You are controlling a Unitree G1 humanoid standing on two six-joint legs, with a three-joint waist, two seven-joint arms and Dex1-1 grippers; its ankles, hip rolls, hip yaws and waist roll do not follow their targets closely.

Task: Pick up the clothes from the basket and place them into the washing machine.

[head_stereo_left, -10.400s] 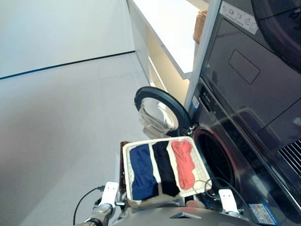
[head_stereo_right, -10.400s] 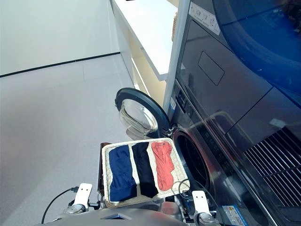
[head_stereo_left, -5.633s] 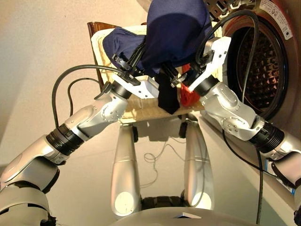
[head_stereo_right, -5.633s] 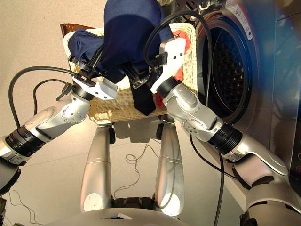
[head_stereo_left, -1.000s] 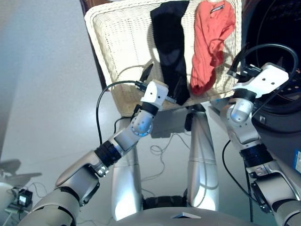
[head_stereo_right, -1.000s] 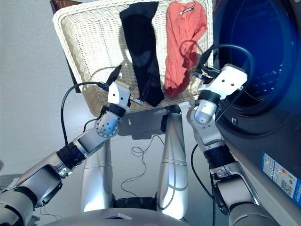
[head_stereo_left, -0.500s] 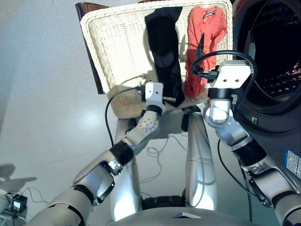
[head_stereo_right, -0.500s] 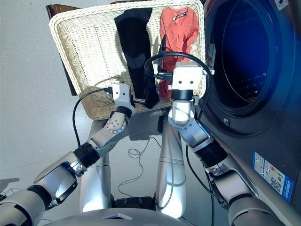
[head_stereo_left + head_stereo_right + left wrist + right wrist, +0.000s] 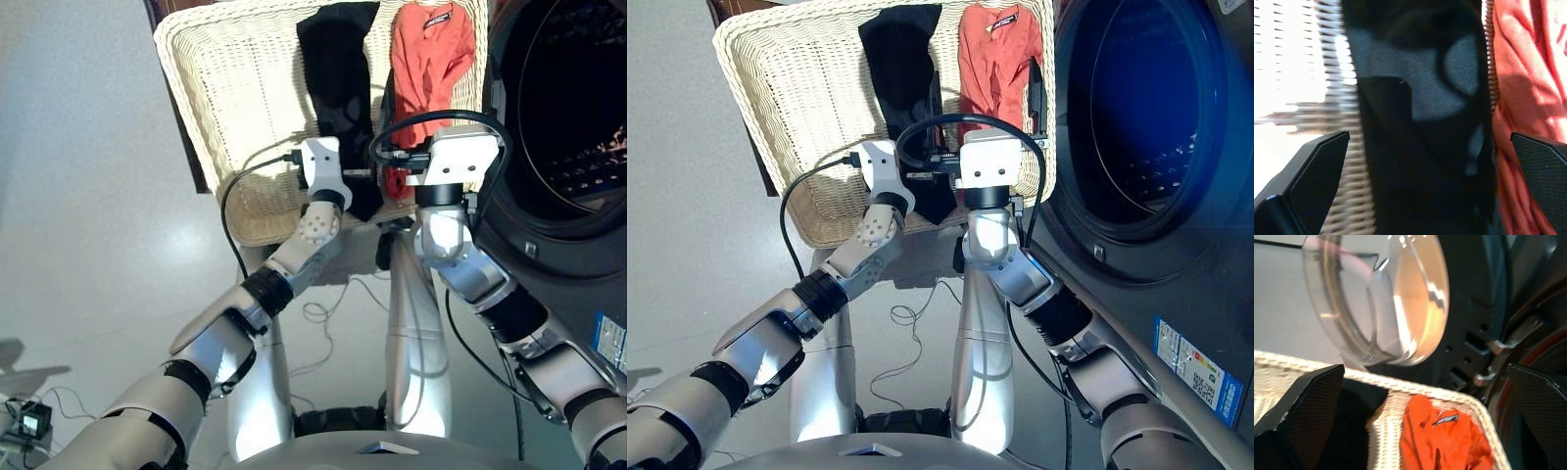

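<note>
Reaching over the near edge of the basket (image 9: 764, 98), left gripper (image 9: 1415, 196) hovers low above the black garment (image 9: 901, 69), fingers (image 9: 1303, 181) spread wide to either side of the cloth and closed on nothing. Right gripper (image 9: 1415, 421) held just beside it over the near end of the coral-red garment (image 9: 994, 59), fingers (image 9: 1303, 406) likewise wide apart and empty, pointed across the basket toward the open glass door (image 9: 1386, 303). Black garment lying lengthwise along the middle of the basket, near end draped at the rim; coral-red garment touching it on the right, dark label (image 9: 1444, 420) at the far end, close to the washing machine (image 9: 1176, 274). Left part of the basket showing only bare wicker. Washing machine immediately right of the basket, round opening (image 9: 1136, 117) dark and facing the robot's right arm, perforated drum (image 9: 598, 157) partly visible inside. Cables on the floor (image 9: 686, 215) below the basket.
</note>
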